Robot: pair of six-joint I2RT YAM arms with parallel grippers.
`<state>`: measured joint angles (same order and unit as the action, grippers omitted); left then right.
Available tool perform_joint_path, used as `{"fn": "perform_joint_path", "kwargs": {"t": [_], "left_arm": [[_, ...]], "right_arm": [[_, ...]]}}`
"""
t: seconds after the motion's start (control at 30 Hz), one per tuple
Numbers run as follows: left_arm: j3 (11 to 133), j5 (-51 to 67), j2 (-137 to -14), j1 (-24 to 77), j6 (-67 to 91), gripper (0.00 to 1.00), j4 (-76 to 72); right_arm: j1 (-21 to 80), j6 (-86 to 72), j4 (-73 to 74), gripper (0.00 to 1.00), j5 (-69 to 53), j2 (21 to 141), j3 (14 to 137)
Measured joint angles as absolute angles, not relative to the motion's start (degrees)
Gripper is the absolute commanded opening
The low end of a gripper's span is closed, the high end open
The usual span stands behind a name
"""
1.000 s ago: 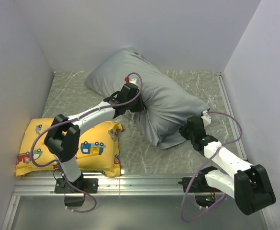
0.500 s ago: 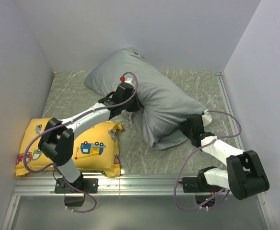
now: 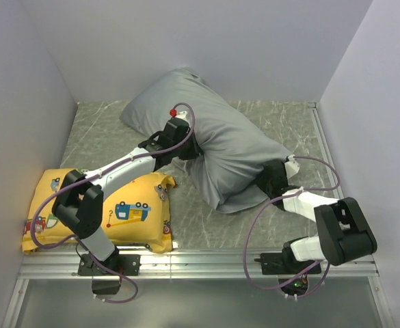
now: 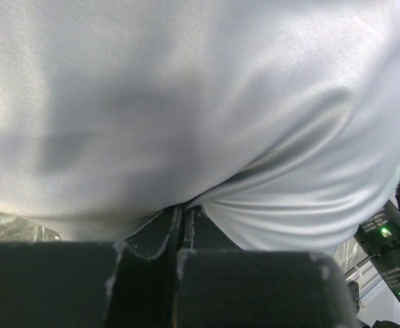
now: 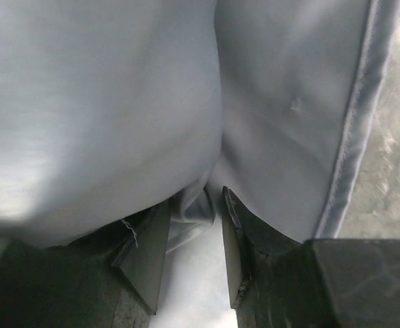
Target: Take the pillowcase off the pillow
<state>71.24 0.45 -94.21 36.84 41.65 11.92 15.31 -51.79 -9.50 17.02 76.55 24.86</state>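
Observation:
The grey pillowcase lies diagonally across the table, plump and wrinkled, and it fills both wrist views. The pillow is hidden inside it. My left gripper sits at the case's near-left side, shut on a pinch of grey fabric. My right gripper is pushed into the case's lower right end. Its jaws stand apart with a fold of grey fabric bunched between the fingertips. A stitched hem of the case runs down the right of that view.
A yellow cushion with vehicle prints lies at the near left, under the left arm. White walls close in the marbled tabletop on three sides. A metal rail runs along the front edge. The right arm shows in the left wrist view.
The right arm has folded and pushed its gripper left into the pillowcase's end, jaws wider than a second ago. The left gripper drew slightly up-left with its pinch, and the case's lower end shifted left.

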Motion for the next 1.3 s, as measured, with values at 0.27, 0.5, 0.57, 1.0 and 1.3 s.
{"fn": "perform_joint_path", "kwargs": {"t": [0.27,0.5,0.57,1.0,1.3], "left_arm": [[71.2,0.4,-93.5,36.8,41.6,0.00,12.1],[71.2,0.4,-93.5,36.8,41.4,0.02,12.4],[71.2,0.4,-93.5,36.8,41.4,0.02,12.4],[71.7,1.6,-95.8,36.7,36.9,0.38,11.9],[75.1,-5.6,-90.7,44.8,28.9,0.72,17.2]], "right_arm": [[15.4,-52.9,-11.8,0.00,16.9,78.4,25.0],[15.7,-52.1,-7.2,0.00,16.5,70.4,25.2],[15.8,-51.3,-4.4,0.00,15.5,61.7,25.0],[16.0,-44.2,8.4,0.00,3.3,41.9,39.0],[16.3,-42.0,7.3,0.00,-2.2,45.9,42.6]]}}
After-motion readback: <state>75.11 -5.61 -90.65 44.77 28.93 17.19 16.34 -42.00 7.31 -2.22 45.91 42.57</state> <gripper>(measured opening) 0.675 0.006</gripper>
